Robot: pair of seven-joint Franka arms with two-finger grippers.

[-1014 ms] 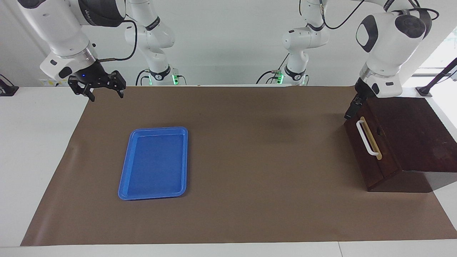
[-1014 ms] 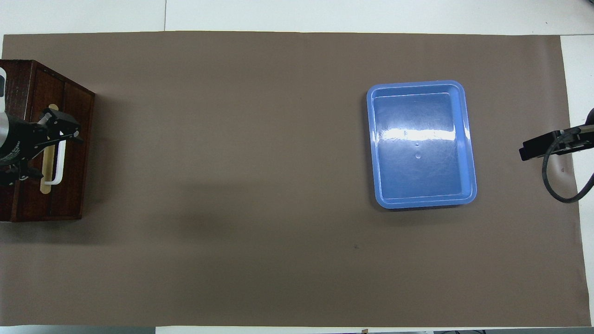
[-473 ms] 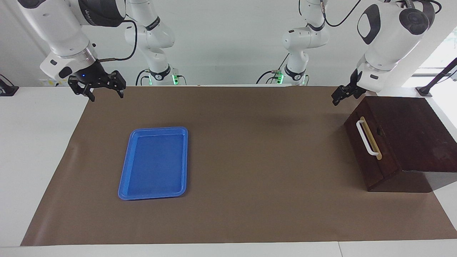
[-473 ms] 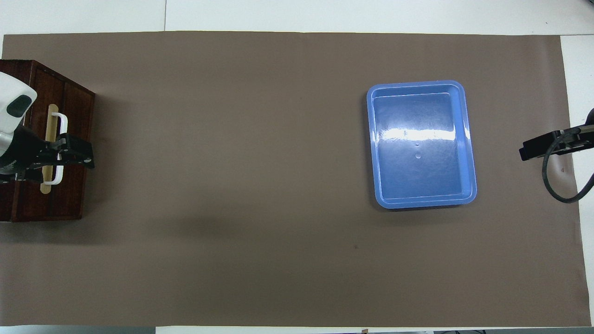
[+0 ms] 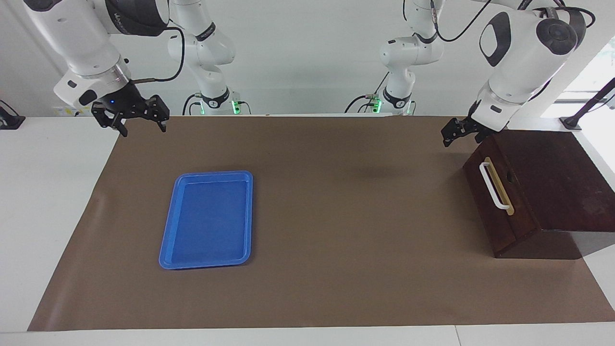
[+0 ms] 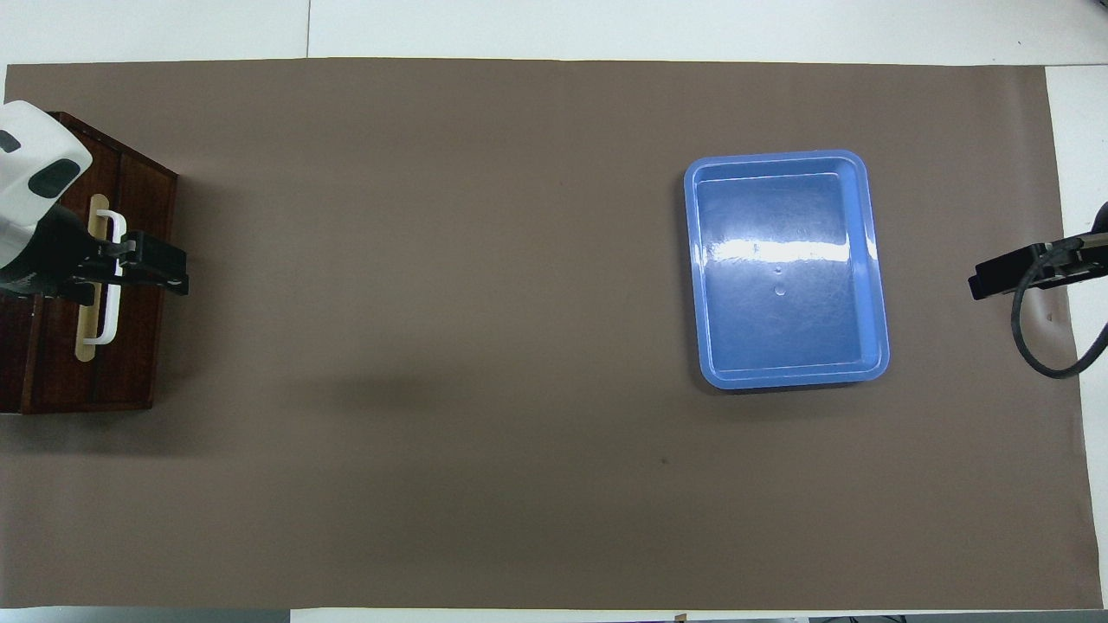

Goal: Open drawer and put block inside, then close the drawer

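Observation:
The drawer (image 5: 499, 211) of the dark brown box (image 5: 552, 178) is shut, and its white bar handle (image 5: 493, 185) is free. It also shows in the overhead view (image 6: 130, 346). My left gripper (image 5: 454, 133) hangs in the air beside the box's upper corner, over the mat in front of the drawer, touching nothing. In the overhead view my left gripper (image 6: 169, 266) covers part of the handle (image 6: 111, 303). My right gripper (image 5: 142, 126) is open and empty, and waits over the middle of the mat's edge at the right arm's end. The yellow block is not in view.
A flat blue tray (image 5: 207, 219) lies empty on the brown mat (image 5: 336, 216) toward the right arm's end; it also shows in the overhead view (image 6: 874, 285). The box stands at the left arm's end of the table.
My left gripper has turned and moved a little near the drawer's handle. The drawer has stayed shut. The right arm has not moved.

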